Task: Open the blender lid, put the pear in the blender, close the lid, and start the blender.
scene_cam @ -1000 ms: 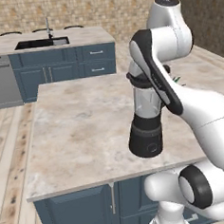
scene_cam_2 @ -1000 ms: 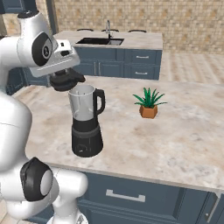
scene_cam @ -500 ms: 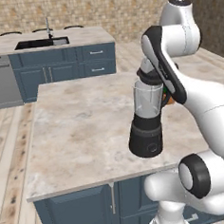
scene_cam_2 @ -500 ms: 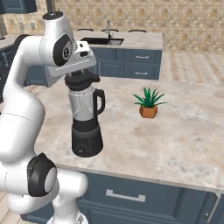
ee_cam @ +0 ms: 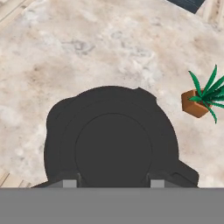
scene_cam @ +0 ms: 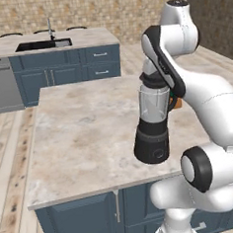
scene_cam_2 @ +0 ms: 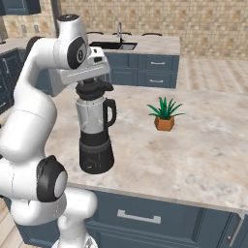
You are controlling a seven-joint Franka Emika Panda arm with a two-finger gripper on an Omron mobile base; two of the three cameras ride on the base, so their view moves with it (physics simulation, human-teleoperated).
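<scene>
One blender (scene_cam_2: 96, 138), one blender lid (ee_cam: 113, 148), one potted plant (scene_cam_2: 164, 114).

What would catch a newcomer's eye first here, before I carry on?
The tall blender at the near edge of the marble island counter, with the white arm bent over it and the gripper down on the black blender lid. The jaws sit spread wide at the lid. To the blender's right stands a small potted plant.
</scene>
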